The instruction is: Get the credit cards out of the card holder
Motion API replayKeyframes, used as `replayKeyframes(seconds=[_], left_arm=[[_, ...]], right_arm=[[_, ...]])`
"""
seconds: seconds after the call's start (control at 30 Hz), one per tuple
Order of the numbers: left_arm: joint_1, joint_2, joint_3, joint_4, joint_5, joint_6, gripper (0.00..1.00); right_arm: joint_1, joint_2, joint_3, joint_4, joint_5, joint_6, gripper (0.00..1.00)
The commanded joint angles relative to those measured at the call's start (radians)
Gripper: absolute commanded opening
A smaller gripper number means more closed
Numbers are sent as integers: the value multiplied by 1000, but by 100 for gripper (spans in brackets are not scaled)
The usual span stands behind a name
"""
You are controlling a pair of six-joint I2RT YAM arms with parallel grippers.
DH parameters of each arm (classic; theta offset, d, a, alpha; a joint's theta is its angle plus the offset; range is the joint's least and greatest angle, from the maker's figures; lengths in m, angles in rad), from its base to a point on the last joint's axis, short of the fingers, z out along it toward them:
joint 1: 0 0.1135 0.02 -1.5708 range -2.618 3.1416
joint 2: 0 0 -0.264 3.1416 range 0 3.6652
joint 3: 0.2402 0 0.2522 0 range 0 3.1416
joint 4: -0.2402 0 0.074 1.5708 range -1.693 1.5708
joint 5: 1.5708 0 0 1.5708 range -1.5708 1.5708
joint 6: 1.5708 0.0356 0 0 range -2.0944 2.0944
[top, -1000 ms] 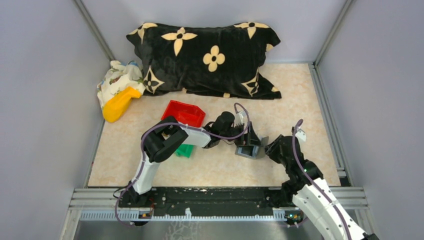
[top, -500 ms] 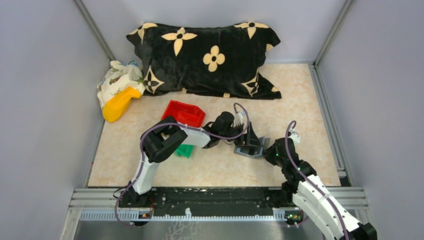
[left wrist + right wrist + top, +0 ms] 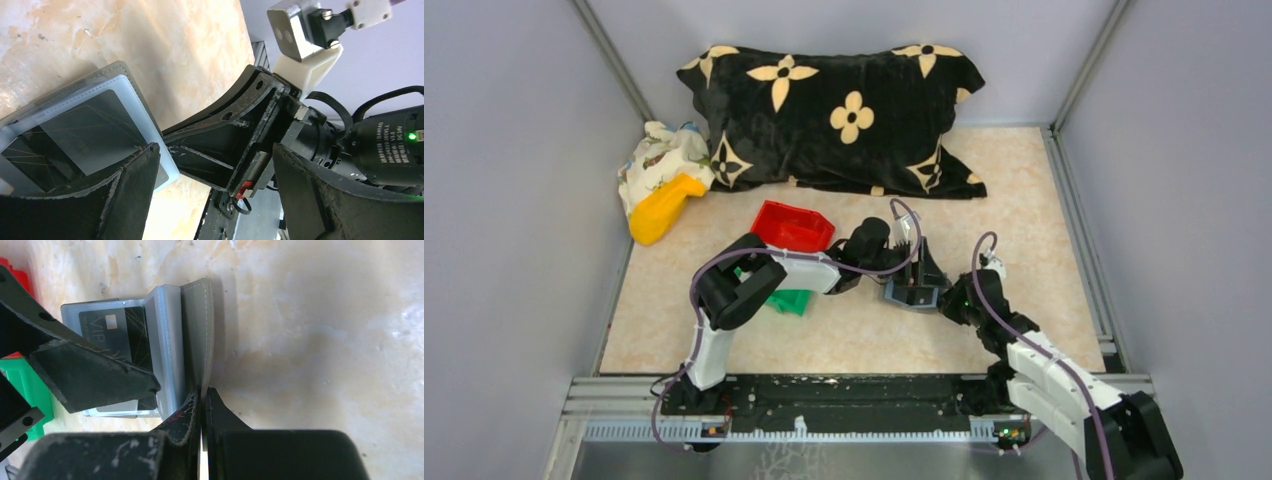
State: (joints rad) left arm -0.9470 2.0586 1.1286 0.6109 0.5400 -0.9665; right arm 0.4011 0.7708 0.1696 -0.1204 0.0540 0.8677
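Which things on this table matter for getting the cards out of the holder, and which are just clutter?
For the job: card holder, dark card inside it, left gripper, right gripper.
Lying about: black pillow, red bin, green bin, yellow object, patterned cloth.

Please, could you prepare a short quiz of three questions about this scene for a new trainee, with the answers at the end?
1. True or false: the dark card sits inside the clear sleeve of the card holder.
2. What does the right end effector pinch? A) the red bin B) an edge flap of the card holder C) the pillow
3. Fill in: the ___ end effector has its fingers spread wide apart, one of them over the clear sleeve.
Key: 1 true; 2 B; 3 the left end effector.
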Motion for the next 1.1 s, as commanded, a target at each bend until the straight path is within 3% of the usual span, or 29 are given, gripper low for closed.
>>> replayKeyframes(seconds=[0.0,0.3,0.43,0.63,1.07], left_arm=[[3,-12,-10,-17,-7,26,88],[9,60,-5,-3,4,9,88],[16,81,-17,30,18,-21,88],[18,80,-3,24,10,-15,88],[22,97,3,30,14,-21,88]], right_arm=[[-2,44,18,132,-45,-51,0],[-2,22,9,157,-80,-58,2],[-2,-29,7,121,-86,-64,25],[-2,-117,69,-33,-61,-100,39],[-2,-337,153,-276,-2,-97,41]])
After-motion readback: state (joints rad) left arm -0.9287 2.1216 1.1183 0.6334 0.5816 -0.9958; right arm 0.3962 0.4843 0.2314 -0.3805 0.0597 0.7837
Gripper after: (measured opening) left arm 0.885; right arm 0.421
